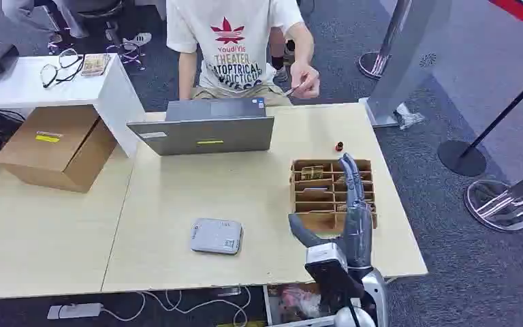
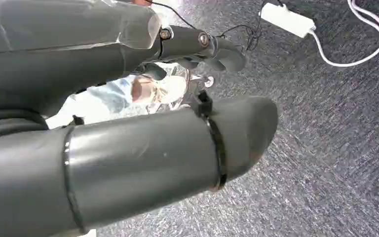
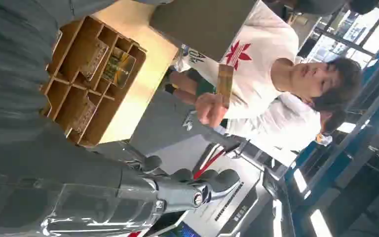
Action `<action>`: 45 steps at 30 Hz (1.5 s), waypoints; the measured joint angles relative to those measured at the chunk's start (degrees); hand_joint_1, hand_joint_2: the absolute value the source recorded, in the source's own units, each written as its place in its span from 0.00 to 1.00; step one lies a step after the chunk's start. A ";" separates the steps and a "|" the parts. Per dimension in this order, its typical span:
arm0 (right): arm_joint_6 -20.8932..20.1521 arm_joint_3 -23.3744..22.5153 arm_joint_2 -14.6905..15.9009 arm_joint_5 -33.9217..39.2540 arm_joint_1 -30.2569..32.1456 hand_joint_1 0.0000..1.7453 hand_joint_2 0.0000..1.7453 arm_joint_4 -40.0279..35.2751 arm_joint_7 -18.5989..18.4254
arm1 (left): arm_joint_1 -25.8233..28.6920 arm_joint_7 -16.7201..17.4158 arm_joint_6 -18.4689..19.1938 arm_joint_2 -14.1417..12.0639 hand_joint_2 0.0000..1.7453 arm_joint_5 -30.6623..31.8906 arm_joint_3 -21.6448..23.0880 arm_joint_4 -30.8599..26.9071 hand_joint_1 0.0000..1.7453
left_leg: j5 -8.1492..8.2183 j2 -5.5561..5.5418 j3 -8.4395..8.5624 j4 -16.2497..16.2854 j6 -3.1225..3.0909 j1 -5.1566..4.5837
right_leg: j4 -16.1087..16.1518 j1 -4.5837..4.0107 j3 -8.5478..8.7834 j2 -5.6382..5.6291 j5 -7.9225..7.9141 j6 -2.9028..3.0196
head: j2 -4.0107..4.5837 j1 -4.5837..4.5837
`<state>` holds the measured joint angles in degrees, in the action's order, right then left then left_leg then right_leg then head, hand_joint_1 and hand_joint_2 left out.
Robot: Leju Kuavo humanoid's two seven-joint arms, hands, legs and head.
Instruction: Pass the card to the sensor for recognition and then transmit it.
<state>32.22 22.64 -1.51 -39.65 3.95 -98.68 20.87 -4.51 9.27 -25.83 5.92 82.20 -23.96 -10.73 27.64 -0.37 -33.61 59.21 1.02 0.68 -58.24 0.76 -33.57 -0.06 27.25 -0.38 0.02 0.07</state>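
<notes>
A person behind the table holds a brownish card (image 1: 291,89) (image 3: 224,80) up in one hand. My right hand (image 1: 354,218) stands raised over the near edge of the cardboard card tray (image 1: 293,188) with fingers stretched out and thumb apart, holding nothing. Its fingers (image 3: 205,181) show bare in the right wrist view, beside the tray (image 3: 54,94). Some cards (image 1: 311,172) (image 3: 118,66) lie in the tray's far compartments. The grey sensor box (image 1: 216,236) lies flat on the table to the left of my right hand. My left hand (image 2: 128,158) hangs above the carpet, fingers apart and empty.
A grey laptop (image 1: 208,127) stands at the table's far side in front of the person. A small red and black object (image 1: 339,146) sits beyond the tray. A cardboard box (image 1: 58,146) rests at the left. Stanchion bases (image 1: 462,157) stand on the carpet to the right.
</notes>
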 joint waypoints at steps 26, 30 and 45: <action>3.74 1.42 0.00 -10.87 -6.83 0.00 1.00 3.43 -0.20 | -0.65 0.26 0.63 0.70 0.00 1.49 0.55 0.00 0.00 | -0.01 0.00 0.00 0.00 0.00 0.00 | -0.01 0.00 0.01 0.00 -0.01 0.01 | 0.00 0.02; 5.49 1.92 0.02 -14.38 -9.18 0.00 1.00 5.58 -1.07 | -1.19 0.70 1.22 0.90 0.00 1.68 0.98 -0.04 0.00 | -0.03 0.00 0.01 0.00 0.03 0.00 | -0.01 0.00 0.01 -0.01 -0.02 0.01 | 0.00 0.00; 6.82 6.47 0.50 -19.21 -17.74 0.00 1.00 16.67 -4.26 | -0.69 -0.15 0.02 0.98 0.00 -0.46 0.98 -0.07 0.00 | -0.03 0.00 0.00 0.00 0.03 0.00 | -0.02 0.00 0.00 -0.01 -0.02 0.01 | 0.00 0.00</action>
<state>39.04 29.11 -1.01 -58.86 -13.78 -82.01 16.61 -5.20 9.11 -25.81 6.91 81.74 -22.97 -10.80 27.61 -0.37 -33.60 59.21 1.05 0.69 -58.26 0.76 -33.57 -0.08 27.23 -0.37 0.02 0.07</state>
